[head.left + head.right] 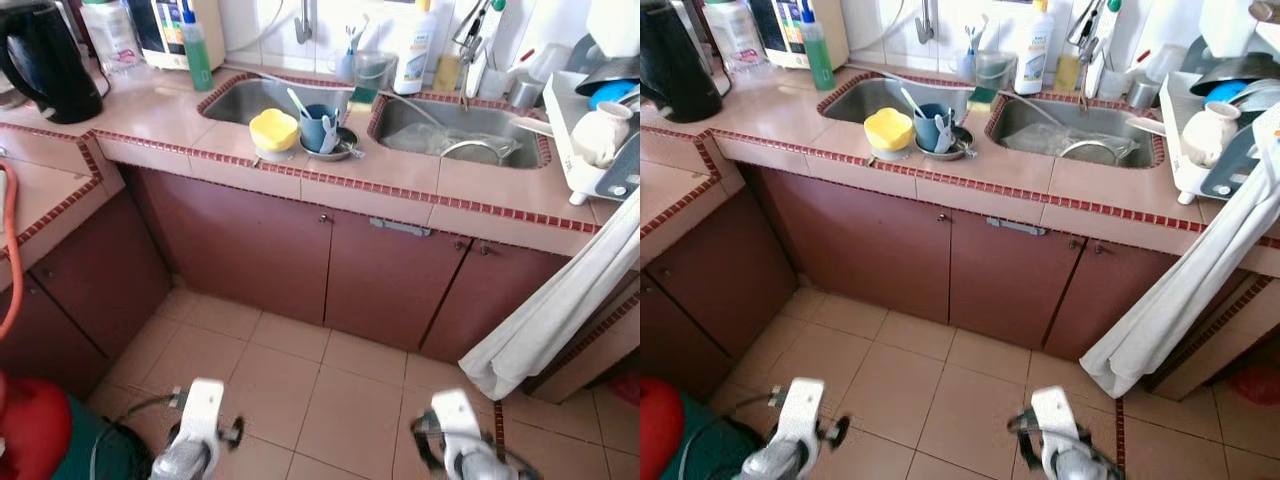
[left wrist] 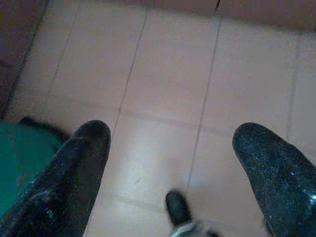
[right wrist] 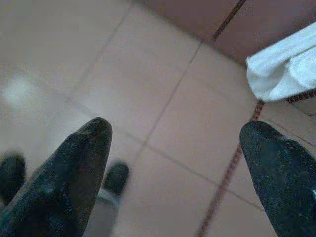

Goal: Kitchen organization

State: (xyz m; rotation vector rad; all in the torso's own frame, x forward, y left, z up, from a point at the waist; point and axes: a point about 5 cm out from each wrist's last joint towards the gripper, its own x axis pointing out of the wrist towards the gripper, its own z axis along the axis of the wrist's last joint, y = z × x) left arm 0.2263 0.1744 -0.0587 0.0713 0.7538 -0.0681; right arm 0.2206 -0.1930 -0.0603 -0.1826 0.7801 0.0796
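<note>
Straight ahead, at twelve o'clock, a pink tiled kitchen counter with a dark red mosaic edge (image 1: 360,190) runs across the head views, with a double stainless steel sink (image 1: 250,100) set into it. On the counter's front lip, in front of the left basin, a round yellow plastic bowl (image 1: 273,130) sits upright just beside a blue mug holding utensils (image 1: 318,128), which stands on a small metal dish. At ten o'clock, a black electric kettle (image 1: 45,60) stands on the corner, with a green bottle of dish liquid (image 1: 197,50) near it. A white bottle of detergent (image 1: 414,50) stands behind the sinks. At two o'clock, a white plastic dish rack (image 1: 590,140) carries crockery, and a white cloth (image 1: 560,310) hangs from that end of the counter down over the reddish-brown cabinet doors (image 1: 330,260).

Both arms hang low at six o'clock over the beige tiled floor (image 1: 330,390). The left gripper (image 2: 170,148) has its two black fingers spread wide and holds nothing; a green object (image 2: 15,158) lies beside it. The right gripper (image 3: 173,148) is likewise spread wide and empty above the tiles, with the hanging cloth's end nearby.
</note>
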